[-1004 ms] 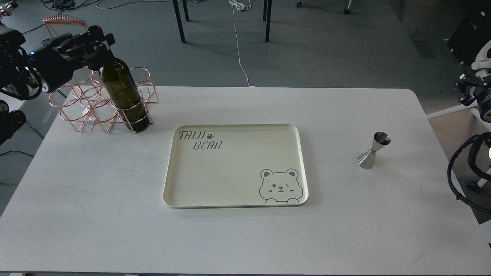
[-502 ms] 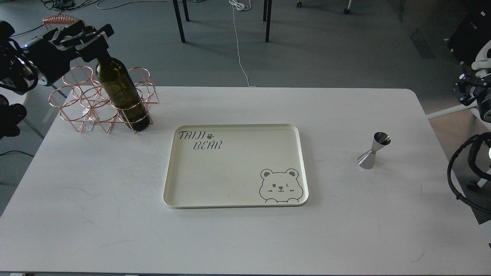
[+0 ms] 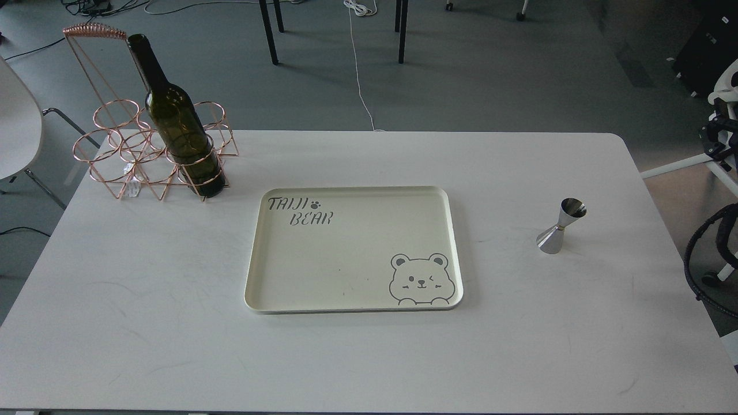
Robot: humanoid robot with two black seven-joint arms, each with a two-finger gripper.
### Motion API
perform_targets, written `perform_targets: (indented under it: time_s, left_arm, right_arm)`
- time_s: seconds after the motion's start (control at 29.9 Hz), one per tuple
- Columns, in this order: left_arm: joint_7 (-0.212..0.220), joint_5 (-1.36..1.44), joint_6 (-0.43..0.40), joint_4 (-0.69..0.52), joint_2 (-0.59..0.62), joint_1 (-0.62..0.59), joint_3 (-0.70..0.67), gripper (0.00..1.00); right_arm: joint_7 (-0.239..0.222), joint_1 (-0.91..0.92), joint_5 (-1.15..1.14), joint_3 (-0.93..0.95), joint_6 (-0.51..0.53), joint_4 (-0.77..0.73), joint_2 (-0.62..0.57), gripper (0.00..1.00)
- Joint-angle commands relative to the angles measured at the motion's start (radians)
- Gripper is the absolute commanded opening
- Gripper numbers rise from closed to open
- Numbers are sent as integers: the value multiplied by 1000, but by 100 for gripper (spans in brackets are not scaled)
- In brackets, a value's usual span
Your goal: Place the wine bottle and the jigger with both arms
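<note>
The wine bottle, dark olive-green with a long neck, stands upright in the front right ring of a copper wire rack at the table's far left. The jigger, a small shiny steel hourglass measure, stands upright on the white table at the right. Neither gripper shows in the head view. White and black parts and black cabling of the right arm show at the right edge. Nothing holds the bottle or the jigger.
A cream tray printed with "TAIJI BEAR" and a bear face lies in the middle of the white table. A white chair stands off the table's left edge. Chair legs and cables are on the floor behind.
My left arm, whose gripper was at the bottle's neck, has let go and pulled out of view to the left. The bottle stands free in the rack. The jigger has not moved.
</note>
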Motion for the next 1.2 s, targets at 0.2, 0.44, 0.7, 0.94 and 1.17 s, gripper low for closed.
perform_targets:
  time_s: [0.2, 0.44, 0.7, 0.94, 1.17]
  left_arm:
    - [0, -788, -109, 84, -19, 11, -7, 98]
    - [0, -1066, -347, 254, -81, 69, -7, 98]
    - [0, -1287, -488, 270, -144, 230, -23, 98]
    - [0, -1312, -536, 268, -200, 333, -127, 98]
    - [0, -1309, -539, 262, -233, 389, -181, 98]
  right_arm:
    - [0, 49, 1, 10, 0, -3, -2, 98]
    - [0, 39, 0, 9, 0, -3, 8, 98]
    - [-34, 39, 9, 55, 0, -2, 10, 99]
    - [-111, 16, 14, 151, 0, -2, 45, 99]
    - [-121, -28, 18, 158, 0, -2, 100, 99]
